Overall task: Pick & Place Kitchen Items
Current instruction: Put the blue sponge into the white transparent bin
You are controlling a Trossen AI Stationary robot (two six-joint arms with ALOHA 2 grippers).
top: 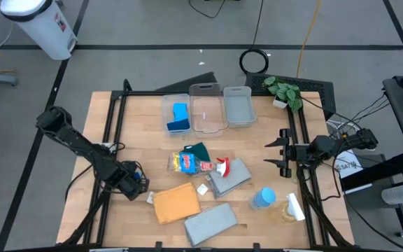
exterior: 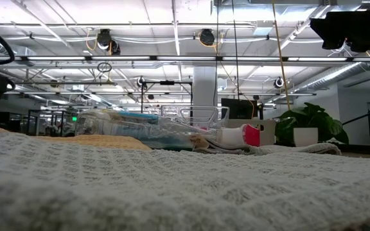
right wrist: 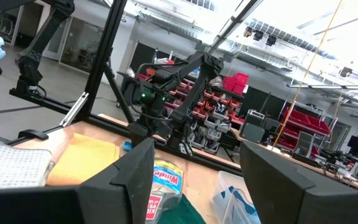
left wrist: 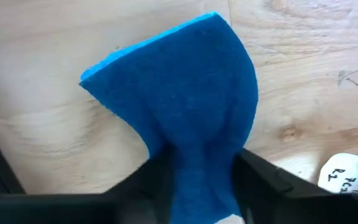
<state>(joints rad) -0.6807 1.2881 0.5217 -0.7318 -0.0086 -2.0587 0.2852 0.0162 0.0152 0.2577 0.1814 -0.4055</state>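
Blue sponge (left wrist: 185, 106) is pinched tight in the left gripper (left wrist: 197, 180) near the table's left edge (the right gripper (top: 283, 150) waits at the right, fingers apart).

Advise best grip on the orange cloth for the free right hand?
Orange cloth lies flat and folded near the table's front, so descend from above and pinch its bare corner away from the grey cloth. Right hand is open; left hand holds a blue sponge.
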